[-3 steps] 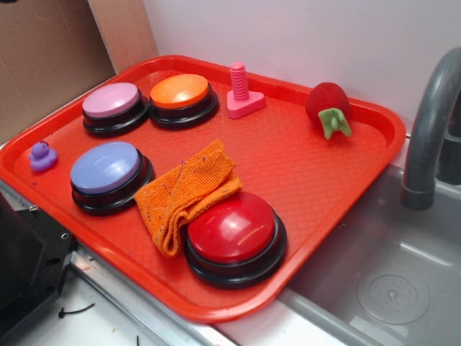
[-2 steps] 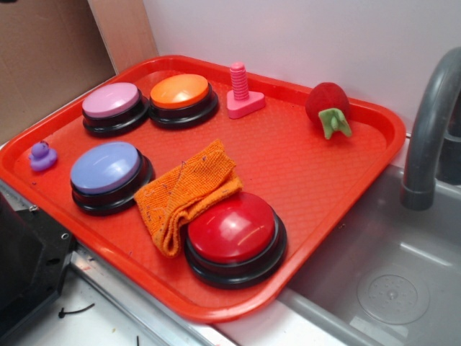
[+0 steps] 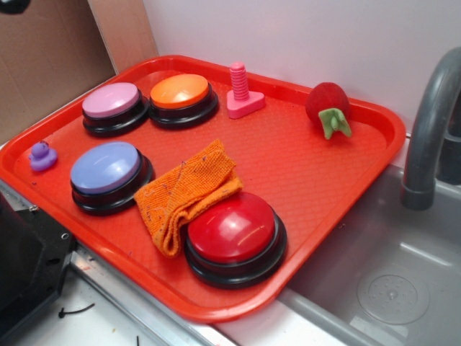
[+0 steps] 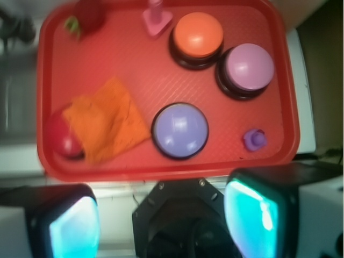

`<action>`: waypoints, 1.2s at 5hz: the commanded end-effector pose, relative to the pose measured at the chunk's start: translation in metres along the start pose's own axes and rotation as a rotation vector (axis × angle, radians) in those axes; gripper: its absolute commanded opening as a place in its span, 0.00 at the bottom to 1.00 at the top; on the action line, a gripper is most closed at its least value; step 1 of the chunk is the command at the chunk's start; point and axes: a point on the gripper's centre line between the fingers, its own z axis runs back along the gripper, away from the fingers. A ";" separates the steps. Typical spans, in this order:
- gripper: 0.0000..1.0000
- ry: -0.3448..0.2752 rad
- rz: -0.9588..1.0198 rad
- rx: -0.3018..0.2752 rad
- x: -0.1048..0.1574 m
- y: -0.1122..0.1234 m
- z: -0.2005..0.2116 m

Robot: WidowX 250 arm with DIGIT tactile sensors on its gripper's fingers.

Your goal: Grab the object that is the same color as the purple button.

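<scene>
Tool (image 4: 166,215) high above the near edge of red tray (image 4: 161,171), fingers (image 4: 252,215) spread wide, empty. Below and beyond: lavender-blue button (image 4: 179,130), purple button (image 4: 249,66) and orange button (image 4: 197,34). Tiny purple duck (image 4: 255,140) alone near a tray corner, beside the blue button, apart from everything. Orange cloth (image 4: 106,120) partly over red button (image 4: 58,141); pink bolt (image 4: 155,17) and strawberry (image 4: 86,15) farther off. Approach step, probably: next, shift over the duck, descend, close gently on so small a target.
</scene>
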 end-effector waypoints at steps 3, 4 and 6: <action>1.00 -0.058 0.373 0.094 0.003 0.084 -0.096; 1.00 -0.017 0.414 0.106 -0.001 0.103 -0.114; 1.00 0.034 0.505 0.128 -0.002 0.133 -0.153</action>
